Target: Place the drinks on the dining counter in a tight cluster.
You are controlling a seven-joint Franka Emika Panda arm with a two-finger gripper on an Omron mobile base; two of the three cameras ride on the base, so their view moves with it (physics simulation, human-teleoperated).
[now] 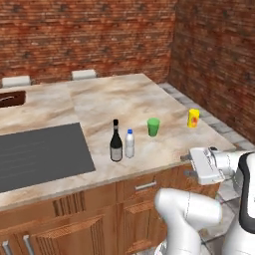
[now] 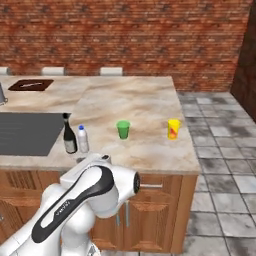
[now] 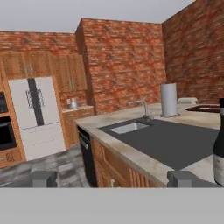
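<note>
Marble worktop [image 1: 124, 99] carries two bottles, one wine bottle [image 1: 116, 142] and one water bottle [image 1: 130, 144], close together. Right of them stand two cups, one green [image 1: 153, 127], one yellow [image 1: 193, 118]. Claw [image 3: 113, 178] released, grasping nothing.

White glossy arm [image 2: 85, 200], black joint band, perhaps small grey lettering.

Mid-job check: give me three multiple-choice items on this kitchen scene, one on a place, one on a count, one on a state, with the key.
1. The water bottle stands
A. close beside the wine bottle
B. in the sink
C. behind the yellow cup

2. How many cups are on the dining counter?
A. one
B. two
C. four

3. The gripper is
A. shut on the wine bottle
B. shut on a cup
C. open, holding nothing

Key:
1. A, the two stand side by side right of the drainboard.
2. B, the green cup and the yellow cup.
3. C, in the hand view the fingertips stand wide apart with nothing between.
</note>
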